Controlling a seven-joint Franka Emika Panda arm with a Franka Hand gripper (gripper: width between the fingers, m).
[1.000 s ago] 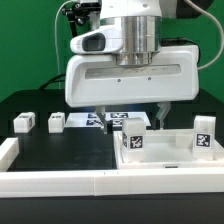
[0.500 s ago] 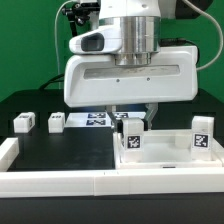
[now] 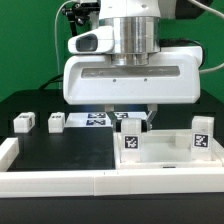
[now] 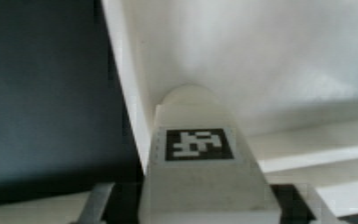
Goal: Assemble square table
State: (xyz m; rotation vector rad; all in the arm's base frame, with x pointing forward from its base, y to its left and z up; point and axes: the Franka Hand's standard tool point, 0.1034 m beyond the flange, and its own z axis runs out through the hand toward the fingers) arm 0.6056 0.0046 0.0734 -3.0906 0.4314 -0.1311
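Observation:
The square table's top, a white slab with a raised rim [image 3: 160, 163], lies at the exterior view's right. One white tagged leg [image 3: 133, 131] stands on it, and my gripper [image 3: 133, 114] is shut on that leg from above. In the wrist view the leg [image 4: 199, 150] fills the space between my fingers [image 4: 98, 203], with the slab [image 4: 265, 50] behind it. A second leg [image 3: 203, 133] stands on the slab's far right. Two more legs [image 3: 23, 122] [image 3: 56, 122] lie on the black table at the left.
The marker board [image 3: 98, 118] lies flat behind the gripper. White border rails run along the front [image 3: 60, 181] and the left edge [image 3: 8, 150] of the black table [image 3: 60, 150]. A green wall stands behind.
The fingers stood wide on either side of the leg a second ago and have closed onto it. The arm has hardly shifted.

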